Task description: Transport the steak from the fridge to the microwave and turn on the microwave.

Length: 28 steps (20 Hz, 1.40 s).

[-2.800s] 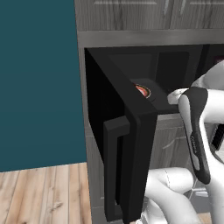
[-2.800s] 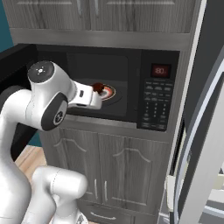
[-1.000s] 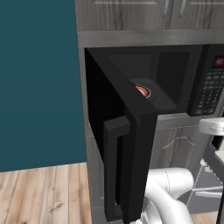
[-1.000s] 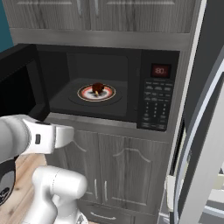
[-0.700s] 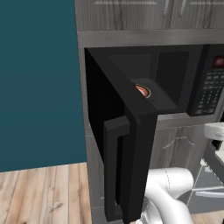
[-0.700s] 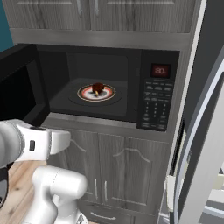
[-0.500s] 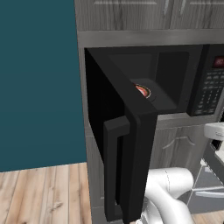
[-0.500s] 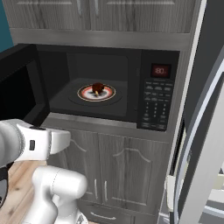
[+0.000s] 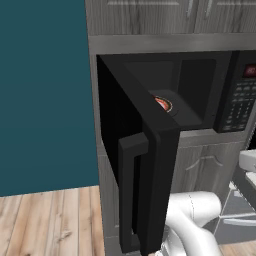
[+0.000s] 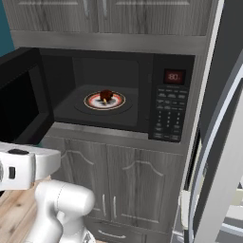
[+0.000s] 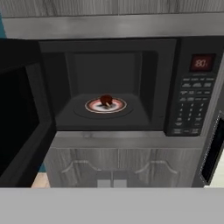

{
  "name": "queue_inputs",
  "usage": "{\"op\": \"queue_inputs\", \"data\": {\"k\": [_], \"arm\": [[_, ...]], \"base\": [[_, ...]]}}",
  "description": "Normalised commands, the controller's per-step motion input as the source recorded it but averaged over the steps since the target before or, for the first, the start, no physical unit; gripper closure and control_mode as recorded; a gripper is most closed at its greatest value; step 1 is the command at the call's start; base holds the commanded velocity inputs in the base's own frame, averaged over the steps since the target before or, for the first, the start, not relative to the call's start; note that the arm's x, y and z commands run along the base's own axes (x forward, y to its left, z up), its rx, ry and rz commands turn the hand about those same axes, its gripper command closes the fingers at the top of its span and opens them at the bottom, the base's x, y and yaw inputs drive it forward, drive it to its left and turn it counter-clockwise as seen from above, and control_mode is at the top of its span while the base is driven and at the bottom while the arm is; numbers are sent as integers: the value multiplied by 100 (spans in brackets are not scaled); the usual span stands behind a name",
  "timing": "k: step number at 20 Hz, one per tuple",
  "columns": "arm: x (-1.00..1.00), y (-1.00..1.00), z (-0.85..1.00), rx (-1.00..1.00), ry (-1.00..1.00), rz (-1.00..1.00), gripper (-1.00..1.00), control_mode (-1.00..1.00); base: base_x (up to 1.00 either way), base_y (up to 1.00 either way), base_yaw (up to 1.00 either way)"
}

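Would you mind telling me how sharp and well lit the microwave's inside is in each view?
Hand view: soft, steak blurred. Right base view: sharper, plate evenly lit, no glare. Left base view: the open door is flat black and hides part of the cavity.

The black built-in microwave (image 10: pixel 118 90) shows a glossy dark glass door (image 10: pixel 19 104) and a matt dark cavity. Its thick black handle (image 9: pixel 131 190) looks like smooth plastic. The grey cabinets (image 10: pixel 118 180) carry a matt wood-grain finish, and the light plank floor (image 9: pixel 50 220) looks like smooth wood.
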Motion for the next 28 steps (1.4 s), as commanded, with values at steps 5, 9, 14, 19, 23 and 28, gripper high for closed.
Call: {"op": "queue_inputs", "data": {"k": [5,9,14,19,23,28], "arm": [[-44,20,0,0,-9,0,100,-100],[-41,21,0,0,-3,0,100,-100],[-28,21,0,0,-3,0,100,-100],[-18,21,0,0,-9,0,100,-100],[-21,21,0,0,-8,0,100,-100],[-14,25,0,0,-4,0,100,-100]], "base": [[0,0,0],[0,0,0],[0,0,0],[0,0,0],[0,0,0],[0,0,0]]}}
